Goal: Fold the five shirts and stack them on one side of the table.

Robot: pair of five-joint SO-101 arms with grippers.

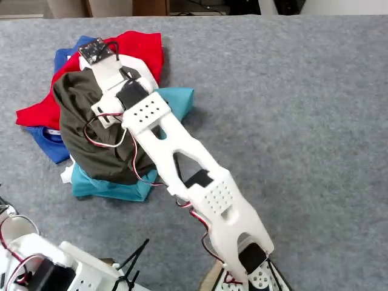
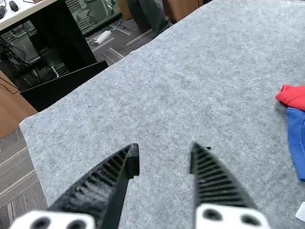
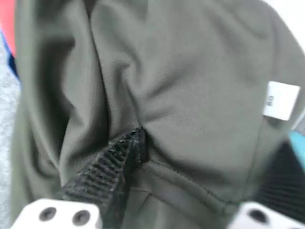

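Observation:
A loose pile of shirts lies at the table's left in the high view: a dark olive shirt (image 1: 91,133) on top, over a red (image 1: 142,48), a blue (image 1: 51,142), a teal (image 1: 182,100) and a white one (image 1: 142,66). My right arm (image 1: 145,115) stretches over the pile. My right gripper (image 3: 209,157) is open and pressed into the olive shirt (image 3: 190,86), with one black fingertip (image 3: 131,148) in a fold. My left gripper (image 2: 164,157) hangs open over bare felt, holding nothing. Red (image 2: 293,95) and blue (image 2: 298,138) shirt edges lie off to its side.
The grey felt table (image 1: 291,109) stretches wide to the right of the pile. My left arm's base (image 1: 42,267) sits at the front left corner. A white label (image 3: 279,100) shows on the olive shirt. The table's edge (image 2: 71,102) and office floor lie beyond.

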